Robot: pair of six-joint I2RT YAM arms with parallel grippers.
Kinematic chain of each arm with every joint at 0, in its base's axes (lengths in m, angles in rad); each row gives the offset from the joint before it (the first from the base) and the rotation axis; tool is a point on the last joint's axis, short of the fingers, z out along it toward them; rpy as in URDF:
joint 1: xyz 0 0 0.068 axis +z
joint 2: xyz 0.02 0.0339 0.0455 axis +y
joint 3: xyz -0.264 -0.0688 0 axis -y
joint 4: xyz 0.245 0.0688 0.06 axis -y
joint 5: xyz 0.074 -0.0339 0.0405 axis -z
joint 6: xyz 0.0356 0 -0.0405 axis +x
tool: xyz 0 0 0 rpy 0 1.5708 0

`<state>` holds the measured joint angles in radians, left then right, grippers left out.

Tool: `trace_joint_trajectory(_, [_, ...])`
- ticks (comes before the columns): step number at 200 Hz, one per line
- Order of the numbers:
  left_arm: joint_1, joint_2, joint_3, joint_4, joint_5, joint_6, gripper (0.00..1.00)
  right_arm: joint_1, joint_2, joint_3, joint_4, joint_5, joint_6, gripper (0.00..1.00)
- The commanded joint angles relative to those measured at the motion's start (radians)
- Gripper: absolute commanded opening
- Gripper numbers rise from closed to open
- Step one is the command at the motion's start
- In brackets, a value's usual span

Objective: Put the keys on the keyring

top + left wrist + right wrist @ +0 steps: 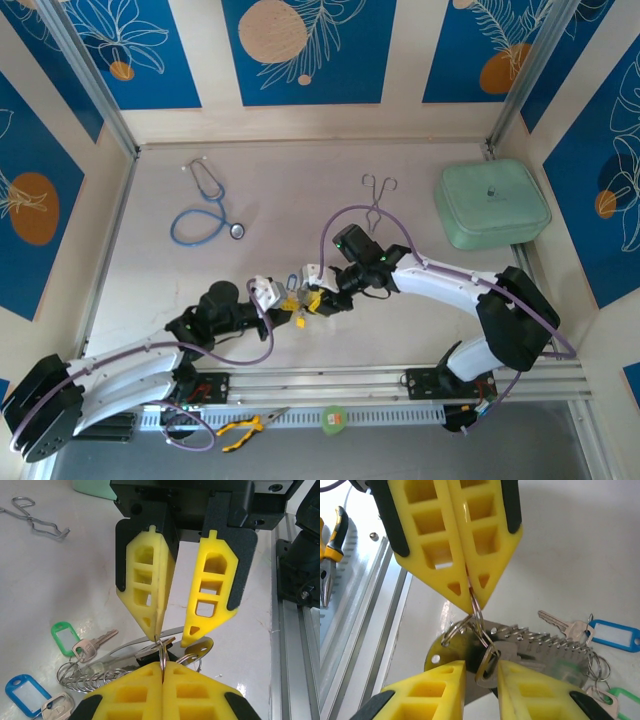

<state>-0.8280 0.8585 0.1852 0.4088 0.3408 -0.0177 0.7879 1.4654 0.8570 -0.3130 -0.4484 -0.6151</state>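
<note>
Nearest me, on the rail at the front edge of the surface, lie yellow-handled pliers. Just beyond the arm bases my two tools meet tip to tip over the middle of the surface. The left tool is clamped fully closed, its yellow pads pinching the thin wire of the keyring, which stands up from the bundle beneath. The right tool faces it with its fingers parted partway. A metal loop of the bundle sits in that gap, and I cannot tell whether either pad touches it. From the left wrist, one of its fingertips sits right at the pinched wire. Under and beside the tools, the rest of the bundle hangs above the surface: a coil of rings and the silver keys, one by a green tag, one by a blue tag. Farther out lie a blue-tubed stethoscope on the left, metal forceps in the middle and a pale green case at the far right.
</note>
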Motion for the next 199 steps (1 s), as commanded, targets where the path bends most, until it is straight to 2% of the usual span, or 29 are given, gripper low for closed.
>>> trace_joint_trajectory(1, [-0.005,0.011,-0.010,0.094,0.033,-0.013,0.00,0.005,-0.006,-0.004,0.033,-0.046,0.017,0.22])
trace_joint_trajectory(29, [-0.005,0.003,-0.016,0.097,0.025,-0.013,0.00,0.007,0.003,-0.007,0.021,-0.046,0.017,0.13])
trace_joint_trajectory(56, [-0.006,-0.032,-0.027,0.083,-0.032,-0.016,0.00,0.021,0.010,-0.024,-0.003,-0.010,0.010,0.03])
trace_joint_trajectory(88, [-0.005,-0.080,-0.035,0.059,-0.128,-0.036,0.00,0.055,0.007,-0.052,0.027,0.003,0.034,0.00])
trace_joint_trajectory(118, [-0.005,-0.056,-0.062,0.158,-0.139,-0.092,0.00,0.099,0.057,-0.041,0.101,0.004,0.074,0.00])
trace_joint_trajectory(141, [-0.005,-0.035,-0.064,0.175,-0.124,-0.098,0.00,0.109,0.094,-0.024,0.144,0.050,0.100,0.07])
trace_joint_trajectory(162, [-0.005,-0.033,-0.057,0.148,-0.095,-0.079,0.00,0.084,0.062,-0.040,0.173,0.074,0.130,0.15])
trace_joint_trajectory(199, [-0.005,-0.021,-0.047,0.073,-0.034,-0.025,0.00,0.003,-0.034,-0.093,0.158,-0.009,0.112,0.26])
